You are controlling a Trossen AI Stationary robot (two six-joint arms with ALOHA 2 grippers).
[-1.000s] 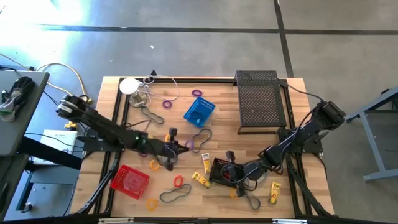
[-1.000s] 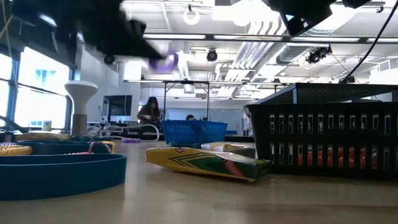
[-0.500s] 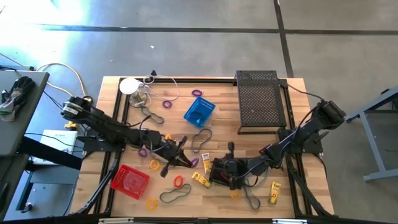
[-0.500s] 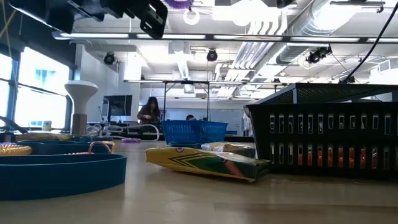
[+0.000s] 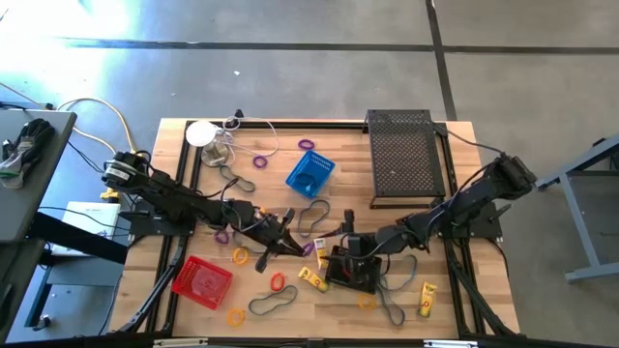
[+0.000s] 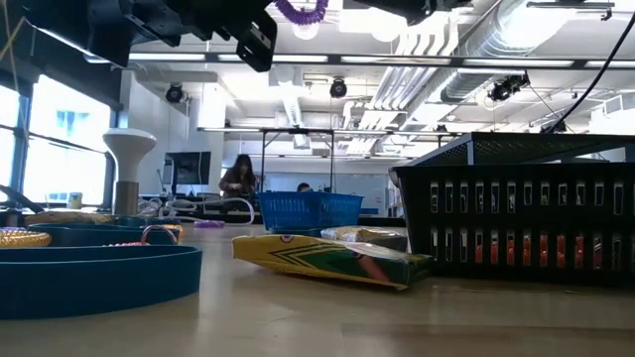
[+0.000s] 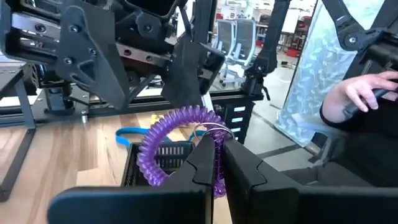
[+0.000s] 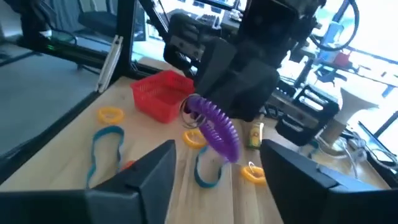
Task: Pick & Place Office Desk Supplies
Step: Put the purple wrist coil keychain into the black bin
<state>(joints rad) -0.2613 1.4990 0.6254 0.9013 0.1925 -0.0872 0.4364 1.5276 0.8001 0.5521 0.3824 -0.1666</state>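
My left gripper (image 5: 294, 240) is above the table's middle, shut on a purple coiled ring (image 7: 180, 134) that also shows in the right wrist view (image 8: 214, 127) and the low view (image 6: 298, 10). The small black mesh basket (image 5: 353, 272) stands on the table just to its right. My right gripper (image 5: 346, 238) hovers open above that basket's far side, facing the left gripper and touching nothing. The blue basket (image 5: 309, 174) and red basket (image 5: 201, 282) stand apart on the wood. Grey bands (image 5: 311, 215), yellow tubes (image 5: 311, 278) and small rings lie scattered. My left gripper pinches the purple coiled ring between its two fingers (image 7: 205, 158) at one spot of the loop (image 7: 217, 177). The rest of the loop stands free beyond the fingertips. The ring is lifted clear of the table, high above it in the low view.
The large black mesh tray (image 5: 406, 159) sits at the far right. The white disc with cables (image 5: 201, 133) is at the far left corner. Another yellow tube (image 5: 427, 300), a grey band (image 5: 271, 304) and orange rings (image 5: 235, 316) lie near the front edge. A person's hand (image 7: 367, 87) shows beyond the table.
My left gripper has risen with the purple ring and moved a little toward the table's right, nearer the black basket. My right gripper has moved left and toward the far edge, from the basket's right side to above its far side.
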